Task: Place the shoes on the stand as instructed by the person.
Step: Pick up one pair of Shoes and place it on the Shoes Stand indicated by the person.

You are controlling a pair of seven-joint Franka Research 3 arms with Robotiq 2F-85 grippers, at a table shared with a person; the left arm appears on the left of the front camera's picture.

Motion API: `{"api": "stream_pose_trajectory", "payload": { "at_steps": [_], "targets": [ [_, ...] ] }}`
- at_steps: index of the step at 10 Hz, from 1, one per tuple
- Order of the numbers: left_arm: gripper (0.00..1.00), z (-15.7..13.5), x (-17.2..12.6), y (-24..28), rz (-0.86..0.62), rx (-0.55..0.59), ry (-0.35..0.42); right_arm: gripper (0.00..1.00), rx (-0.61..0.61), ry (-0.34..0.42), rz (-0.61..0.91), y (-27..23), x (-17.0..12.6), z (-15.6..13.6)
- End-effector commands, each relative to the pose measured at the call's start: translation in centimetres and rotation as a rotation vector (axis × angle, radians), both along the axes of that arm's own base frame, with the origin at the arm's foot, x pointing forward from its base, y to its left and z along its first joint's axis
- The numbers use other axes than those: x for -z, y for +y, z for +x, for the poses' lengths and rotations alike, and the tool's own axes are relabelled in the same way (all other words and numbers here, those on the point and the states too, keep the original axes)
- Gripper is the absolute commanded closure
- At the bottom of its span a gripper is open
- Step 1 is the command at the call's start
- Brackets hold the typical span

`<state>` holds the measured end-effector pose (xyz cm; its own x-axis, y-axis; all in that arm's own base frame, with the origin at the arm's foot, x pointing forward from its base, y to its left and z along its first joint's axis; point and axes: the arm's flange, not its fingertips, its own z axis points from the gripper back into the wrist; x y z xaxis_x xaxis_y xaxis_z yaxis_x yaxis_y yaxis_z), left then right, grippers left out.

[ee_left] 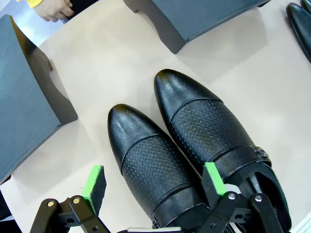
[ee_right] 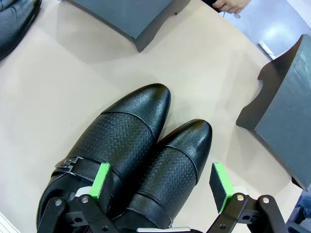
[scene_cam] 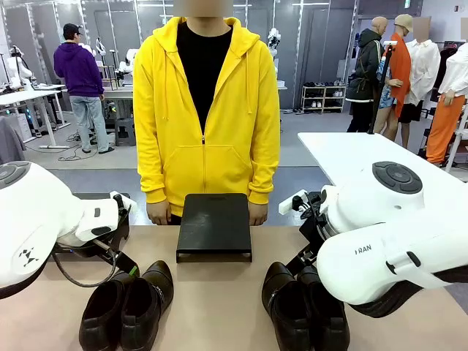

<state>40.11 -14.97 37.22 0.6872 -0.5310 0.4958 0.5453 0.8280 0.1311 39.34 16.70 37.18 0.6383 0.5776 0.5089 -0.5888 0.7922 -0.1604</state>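
Observation:
Two pairs of black shoes lie on the tan table, toes toward the person [scene_cam: 205, 110] in the yellow hoodie. My left gripper [ee_left: 153, 183] hangs open over the left pair [ee_left: 194, 145], its green pads [ee_left: 95, 187] straddling one perforated shoe. Over the right pair [ee_right: 131, 150] my right gripper [ee_right: 161, 183] is open the same way, with one pad [ee_right: 102, 179] by the buckled shoe. In the front view the left pair [scene_cam: 128, 303] and the right pair [scene_cam: 300, 307] flank the black stand [scene_cam: 213, 227] at the table's far middle. Whether the pads touch the leather I cannot tell.
The person's hands [scene_cam: 157, 213] rest at the far table edge beside the middle stand. A second dark stand [ee_left: 24, 97] sits at the left arm's outer side, and another [ee_right: 286, 121] at the right arm's outer side. Bare table lies between the pairs.

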Motion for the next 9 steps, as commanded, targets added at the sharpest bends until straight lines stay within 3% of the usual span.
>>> {"api": "stream_pose_trajectory", "payload": {
  "at_steps": [1, 4, 6, 7, 9],
  "targets": [
    [0.0, 0.0, 0.0, 0.0, 0.0, 0.0, 0.0, 0.0, 0.0, 0.0, 0.0, 0.0, 0.0, 0.0],
    [0.0, 1.7, -5.4, 2.0, -0.076, 0.071, 0.009, 0.0, -0.047, 0.077, 0.177, -0.9, -6.3, 2.1],
    [0.0, 1.8, -8.7, 4.3, -0.217, 0.114, 0.089, 0.0, -0.115, 0.14, 0.273, -2.8, -10.4, 2.5],
    [0.0, 1.4, -11.4, 6.6, -0.336, 0.169, 0.129, 0.0, -0.126, 0.186, 0.331, -5.4, -12.1, 2.8],
    [0.0, -1.2, -15.4, 14.2, -0.661, 0.288, 0.276, 0.0, -0.229, 0.374, 0.592, -13.7, -13.6, 2.1]
  ]
}}
